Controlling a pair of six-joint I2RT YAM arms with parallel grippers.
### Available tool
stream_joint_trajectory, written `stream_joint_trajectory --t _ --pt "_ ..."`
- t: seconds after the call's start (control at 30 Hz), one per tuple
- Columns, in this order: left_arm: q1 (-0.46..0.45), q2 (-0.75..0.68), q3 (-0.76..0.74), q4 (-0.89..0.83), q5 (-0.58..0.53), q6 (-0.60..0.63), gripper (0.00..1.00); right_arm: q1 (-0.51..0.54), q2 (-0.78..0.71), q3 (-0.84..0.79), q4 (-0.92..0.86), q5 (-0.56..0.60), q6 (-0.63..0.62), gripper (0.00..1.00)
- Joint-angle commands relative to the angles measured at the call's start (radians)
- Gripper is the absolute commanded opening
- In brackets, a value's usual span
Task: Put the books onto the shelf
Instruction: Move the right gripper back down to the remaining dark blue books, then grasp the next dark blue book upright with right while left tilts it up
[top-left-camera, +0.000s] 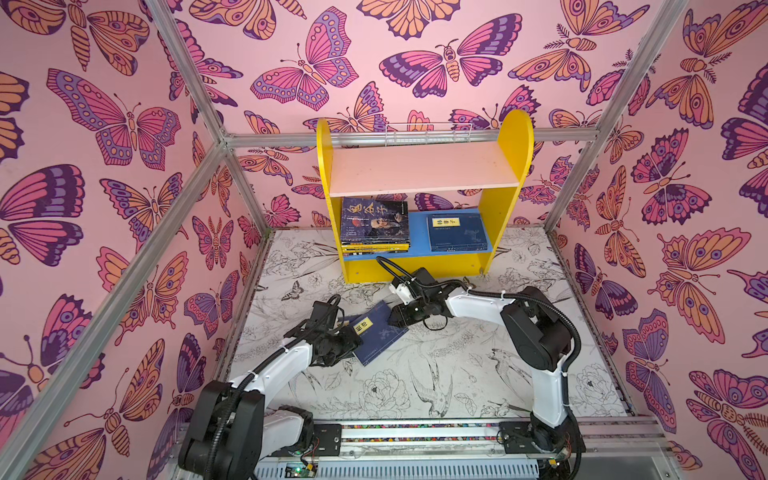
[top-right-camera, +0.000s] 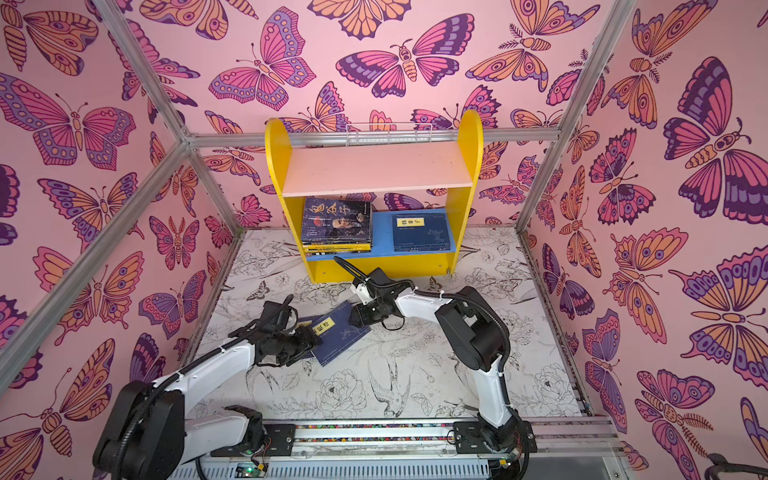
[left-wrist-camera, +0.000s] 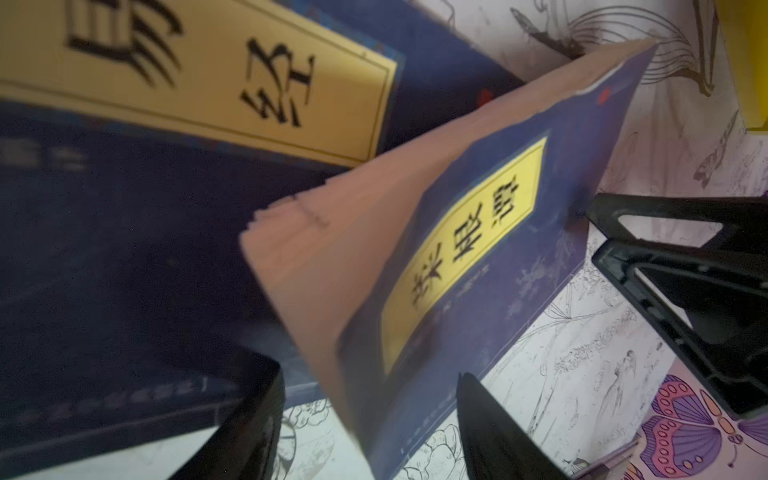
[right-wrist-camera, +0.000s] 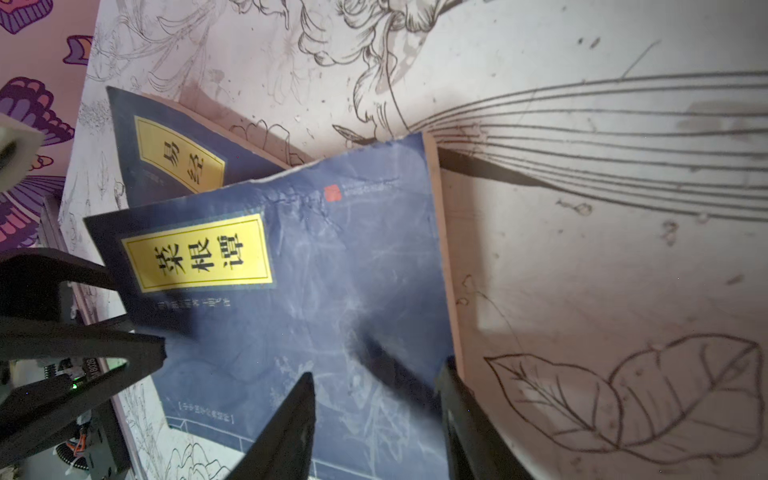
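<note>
Right wrist view: right gripper (right-wrist-camera: 376, 419) spread, jaws straddling one edge of the upper navy paperback with yellow title label (right-wrist-camera: 299, 291), not pinching it. That book overlaps a second navy paperback (right-wrist-camera: 166, 153) mid-surface. Left gripper (top-left-camera: 357, 338) spread at the opposite edge. Yellow two-tier shelf (top-left-camera: 505, 199) at the far edge holds stacked books (top-left-camera: 374, 226).

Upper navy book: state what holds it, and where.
Seemingly unheld: the upper navy book has a corner between the open jaws of the left gripper; the right gripper hangs open over another edge.
</note>
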Motion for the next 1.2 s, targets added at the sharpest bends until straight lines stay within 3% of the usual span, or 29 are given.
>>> stream_joint_trajectory --t 0.0,0.1,0.43,0.67,0.9,1.17 --pt "0.002 0.089 -0.011 0.033 0.076 0.021 0.65 -0.003 0.018 0.025 -0.02 -0.013 -0.009 0.48" --pt "0.001 0.105 -0.01 0.064 0.075 0.011 0.58 -0.003 0.017 0.022 -0.019 -0.017 -0.007 0.48" --pt "0.002 0.02 -0.012 0.026 0.016 -0.016 0.0 -0.005 -0.018 -0.004 0.003 -0.018 0.007 0.48" --pt "0.013 -0.164 0.025 -0.027 0.012 -0.017 0.0 -0.089 -0.122 -0.088 0.126 -0.123 0.112 0.5" --pt "0.046 -0.318 0.084 -0.006 0.138 -0.024 0.0 -0.236 -0.242 -0.23 0.413 -0.376 0.344 0.77" --pt "0.062 -0.391 0.09 0.151 0.244 -0.096 0.0 -0.247 -0.235 -0.298 0.724 -0.47 0.557 0.77"
